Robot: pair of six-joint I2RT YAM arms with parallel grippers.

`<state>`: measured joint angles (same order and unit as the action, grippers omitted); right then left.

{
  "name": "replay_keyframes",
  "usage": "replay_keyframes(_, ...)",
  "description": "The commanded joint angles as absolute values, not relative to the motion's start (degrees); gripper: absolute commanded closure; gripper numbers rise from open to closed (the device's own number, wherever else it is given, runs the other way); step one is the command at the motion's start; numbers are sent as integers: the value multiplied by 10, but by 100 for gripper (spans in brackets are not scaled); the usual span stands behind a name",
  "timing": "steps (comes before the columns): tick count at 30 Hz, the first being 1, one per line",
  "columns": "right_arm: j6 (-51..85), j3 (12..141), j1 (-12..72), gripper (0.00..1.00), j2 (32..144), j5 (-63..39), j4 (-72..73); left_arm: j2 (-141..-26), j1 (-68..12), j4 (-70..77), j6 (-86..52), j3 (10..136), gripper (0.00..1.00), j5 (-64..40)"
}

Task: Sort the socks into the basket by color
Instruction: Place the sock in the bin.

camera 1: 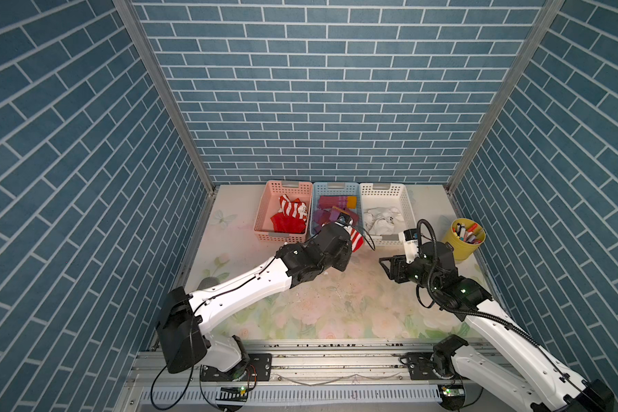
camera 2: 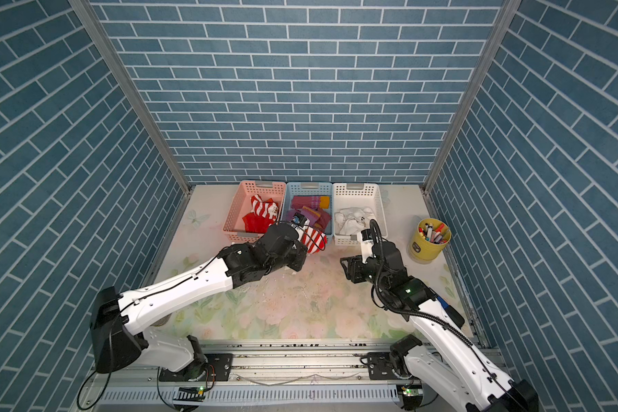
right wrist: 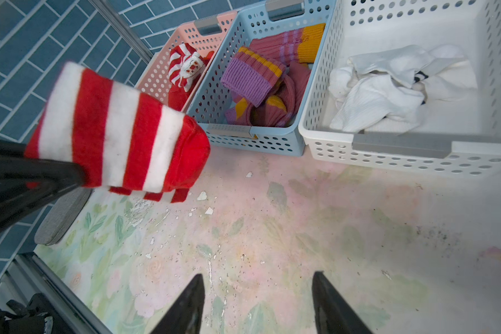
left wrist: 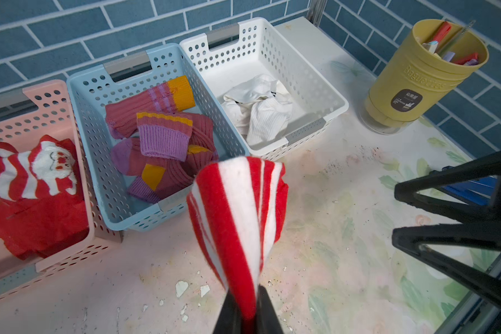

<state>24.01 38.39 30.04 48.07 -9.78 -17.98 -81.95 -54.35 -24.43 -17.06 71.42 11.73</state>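
- The pink basket (camera 1: 264, 205) is sitting ahead of the left gripper (left wrist: 246, 296) and off to its left, at the far edge of the table (right wrist: 301, 217). Red socks (left wrist: 32, 188) are lying inside it, one showing white stripes and a Santa face.
- The blue basket (left wrist: 96, 150) is standing straight ahead of the left gripper, touching the pink one. Purple socks (left wrist: 162, 138) with orange-yellow patches are piling up in it.
- The left gripper is clenching its fingers on a red-and-white striped sock (left wrist: 237, 208), pinching one end. The rest of the sock is sticking out past the fingertips, clear of the table, near the blue basket's near right corner. In both top views the sock is showing just in front of where the blue and white baskets meet.
- The white basket (left wrist: 301, 78) is sitting ahead of the left gripper and to its right, touching the blue one; from the right gripper (right wrist: 257, 274) it is lying ahead. White socks (left wrist: 258, 107) are lying crumpled in it, one showing a dark mark.
- The right gripper is hovering released over bare table, jaws standing apart with nothing between them. The striped sock is hanging off to its left, well apart from its fingers.
- A yellow cup (left wrist: 417, 78) full of markers is standing to the right of the right gripper, beside the white basket.
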Motion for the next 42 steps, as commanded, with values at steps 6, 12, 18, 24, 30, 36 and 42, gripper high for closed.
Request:
replay_keyframes(6,246,382,299,41,477,-113,-167,-795,-486,-285,-141,747,90,90)
replay_keyframes(12,250,382,299,41,464,-115,-172,-799,-395,-259,-128,767,91,37)
replay_keyframes(18,252,380,299,41,445,-111,-192,-854,-311,-256,-124,801,93,5)
replay_keyframes(24,260,378,299,42,442,-117,-193,-932,-247,-254,-107,858,94,-18)
replay_keyframes(30,263,378,299,41,439,-118,-197,-1027,-200,-270,-83,936,95,-33)
replay_keyframes(36,263,381,300,41,439,-113,-202,-1101,-160,-283,-83,1003,93,-55)
replay_keyframes(42,263,388,299,41,441,-111,-206,-1166,-135,-309,-90,1047,94,-76)
